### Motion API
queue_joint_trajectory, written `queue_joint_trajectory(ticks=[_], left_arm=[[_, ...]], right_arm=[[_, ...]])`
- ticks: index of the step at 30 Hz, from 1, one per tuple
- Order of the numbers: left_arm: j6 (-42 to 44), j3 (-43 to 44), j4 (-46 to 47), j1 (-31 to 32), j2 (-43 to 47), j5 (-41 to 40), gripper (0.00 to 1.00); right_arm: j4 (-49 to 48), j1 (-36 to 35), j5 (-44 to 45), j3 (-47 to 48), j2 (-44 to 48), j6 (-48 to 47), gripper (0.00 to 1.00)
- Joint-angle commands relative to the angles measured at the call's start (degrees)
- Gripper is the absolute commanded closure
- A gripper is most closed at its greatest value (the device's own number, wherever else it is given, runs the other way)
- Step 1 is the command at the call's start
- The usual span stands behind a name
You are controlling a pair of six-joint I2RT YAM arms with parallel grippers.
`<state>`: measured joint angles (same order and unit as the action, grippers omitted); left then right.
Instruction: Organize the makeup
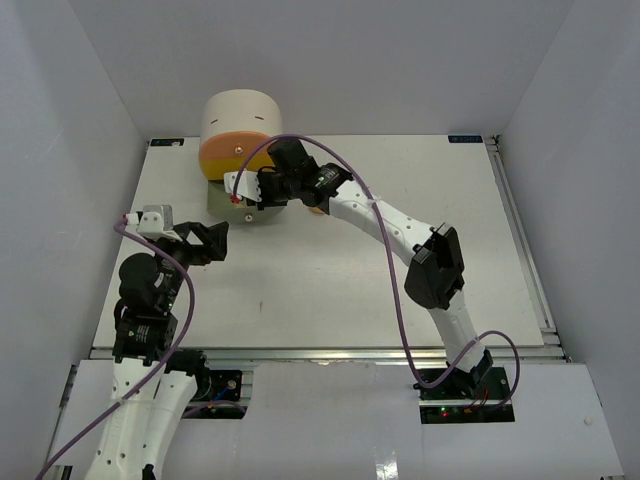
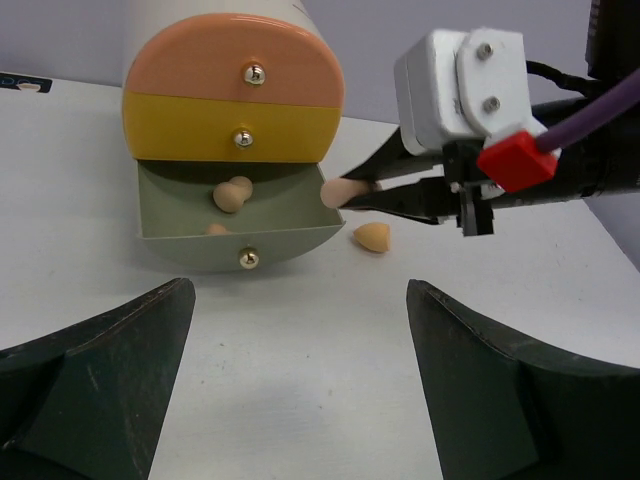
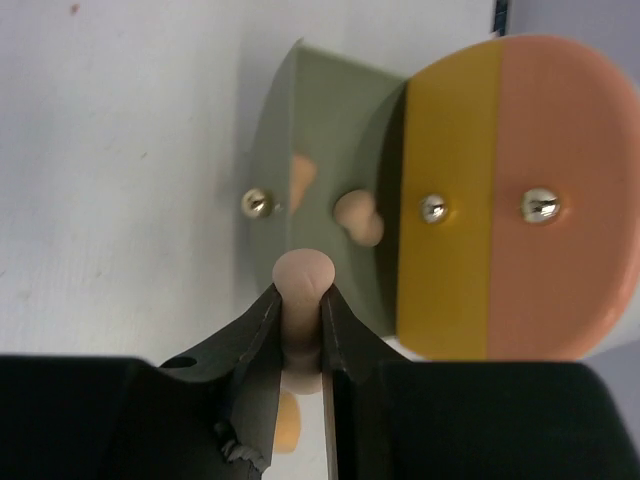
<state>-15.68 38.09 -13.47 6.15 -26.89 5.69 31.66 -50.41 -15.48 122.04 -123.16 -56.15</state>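
My right gripper [image 3: 300, 296] is shut on a tan egg-shaped sponge [image 3: 303, 270] and holds it just at the right rim of the open green drawer [image 2: 190, 245]. The held sponge shows in the left wrist view [image 2: 338, 192] too. Two more sponges lie in the drawer [image 2: 232, 195], [image 2: 216, 229]. One sponge [image 2: 372, 237] lies on the table beside the drawer, under the right gripper [image 2: 378, 188]. My left gripper [image 2: 297, 300] is open and empty, on the near side of the drawer, apart from it. The palettes and the compact are out of view.
The round cream drawer unit [image 1: 240, 118] stands at the back of the white table [image 1: 350, 290], its orange [image 2: 240, 65] and yellow [image 2: 230, 135] drawers shut. Grey walls close in the table on three sides.
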Motion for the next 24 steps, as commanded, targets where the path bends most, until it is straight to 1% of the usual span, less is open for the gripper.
queue_joint_trajectory(ticks=[1,7,9,11,13,16,19,20,22,24], left_arm=[[0.1,-0.5,0.1,-0.3,0.2,-1.6,0.02],[0.2,-0.4,-0.1,-0.4,-0.2,-1.7,0.02],[0.1,-0.4,-0.1,-0.5,-0.3,-1.8,0.02],[0.1,-0.4,-0.1,-0.7,-0.4,-1.7,0.02],[0.1,-0.4,0.0,-0.9,-0.4,-1.6,0.02],[0.1,-0.4,-0.1,-0.9,-0.4,-1.3,0.02],[0.1,-0.5,-0.1,-1.0,-0.3,-1.2,0.02],[0.1,-0.5,-0.1,-1.0,-0.3,-1.1,0.02],[0.1,-0.4,0.1,-1.0,-0.3,-1.0,0.02],[0.0,-0.4,0.1,-1.1,-0.2,-0.6,0.02]], right_arm=[[-14.3,0.6,4.8,1.6,-5.3,8.0,0.72],[-28.0,0.0,11.7,2.9,-10.9,10.5,0.55],[-30.8,0.1,13.6,2.7,-12.5,10.5,0.49],[-33.2,0.2,14.9,2.4,-13.2,10.0,0.45],[-33.8,0.3,15.1,2.2,-13.9,10.0,0.40],[-34.1,0.8,15.2,1.3,-13.0,11.0,0.16],[-33.7,1.8,13.5,-1.8,-9.5,13.3,0.02],[-33.3,2.2,12.6,-3.0,-8.0,14.5,0.02],[-31.8,4.1,9.7,-4.4,-5.6,18.0,0.04],[-27.1,6.3,6.2,-5.1,-3.2,24.2,0.04]])
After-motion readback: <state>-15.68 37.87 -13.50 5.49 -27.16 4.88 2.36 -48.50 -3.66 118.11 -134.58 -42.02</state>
